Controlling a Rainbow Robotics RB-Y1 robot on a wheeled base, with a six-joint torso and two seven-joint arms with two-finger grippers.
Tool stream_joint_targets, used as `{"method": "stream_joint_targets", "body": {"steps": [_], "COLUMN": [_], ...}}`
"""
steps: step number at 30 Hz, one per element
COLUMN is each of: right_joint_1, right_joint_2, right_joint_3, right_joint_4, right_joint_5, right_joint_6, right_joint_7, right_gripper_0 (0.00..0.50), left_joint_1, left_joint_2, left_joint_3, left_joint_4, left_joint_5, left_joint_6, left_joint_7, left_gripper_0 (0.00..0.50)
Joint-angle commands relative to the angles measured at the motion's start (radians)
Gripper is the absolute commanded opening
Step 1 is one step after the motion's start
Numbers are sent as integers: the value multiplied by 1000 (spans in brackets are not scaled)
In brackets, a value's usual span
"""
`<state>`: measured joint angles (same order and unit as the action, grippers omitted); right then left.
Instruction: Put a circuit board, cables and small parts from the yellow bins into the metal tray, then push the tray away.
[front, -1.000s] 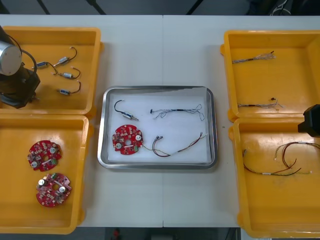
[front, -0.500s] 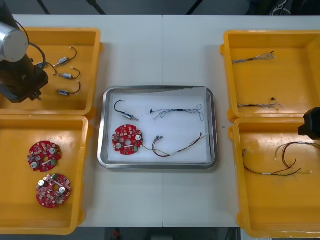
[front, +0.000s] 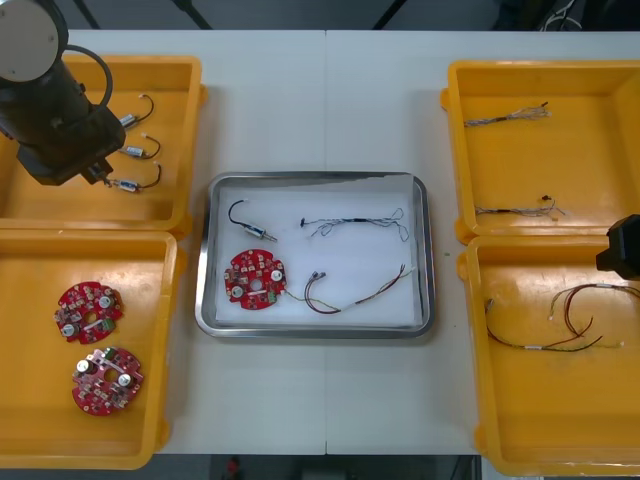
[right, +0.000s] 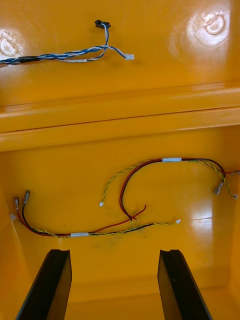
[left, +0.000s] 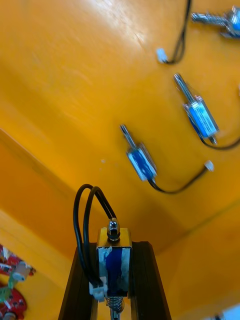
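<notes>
Our left gripper (front: 97, 170) was clamped on a small metal part (left: 114, 262). Its fingers (left: 142, 285) pressed the blue-wrapped body from both sides, and the part's black lead (left: 82, 230) looped up beside them. The part seemed to hang clear of the floor of the yellow bin (front: 100, 62) beneath the gripper, though we could not be certain of the gap. Just ahead of the fingertips lay two more loose parts (left: 141, 162), apart from each other and from the one we held.

We judged the step in hand to be the carry, with the pick made and the placing not yet done. The metal tray (front: 425, 250) stood to that gripper's right, beyond the bin wall. It already held a red circuit board (front: 255, 278), a blue and white cable (front: 355, 225), a red and yellow cable (front: 355, 293) and a black-leaded part (front: 250, 222).

The next move called for lifting above the bin wall, crossing to a bare white patch of the tray and letting go there without snagging the trailing lead.

Well off to the other side, our right gripper (right: 115, 255) waited with fingers spread, empty, above the cables (right: 150, 200) in its own bin (right: 120, 115).
</notes>
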<state>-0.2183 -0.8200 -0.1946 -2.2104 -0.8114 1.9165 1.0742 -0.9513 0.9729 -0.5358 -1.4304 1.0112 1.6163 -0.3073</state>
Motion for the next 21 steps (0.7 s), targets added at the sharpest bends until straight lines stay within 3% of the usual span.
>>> {"method": "stream_joint_targets", "body": {"steps": [1,13,21], "right_joint_1": [11,11,11], "right_joint_2": [-21,-21,-21], "right_joint_3": [-31,-31,-31], "right_joint_4": [-28,-28,-28], "right_joint_5": [-5,-5,-5], "right_joint_6": [3,3,3], "right_joint_7": [-22,-22,-22], "right_gripper_0": [500,500,500], "left_joint_1": [-44,-44,-44], "left_joint_2": [56,52,15], "left_joint_3": [36,20,-36], "left_joint_4": [-90,-300,-420], "left_joint_5": [29,81,47], "left_joint_6": [24,63,63], "left_joint_7": [163,398,571], "left_gripper_0": [0,0,0]}}
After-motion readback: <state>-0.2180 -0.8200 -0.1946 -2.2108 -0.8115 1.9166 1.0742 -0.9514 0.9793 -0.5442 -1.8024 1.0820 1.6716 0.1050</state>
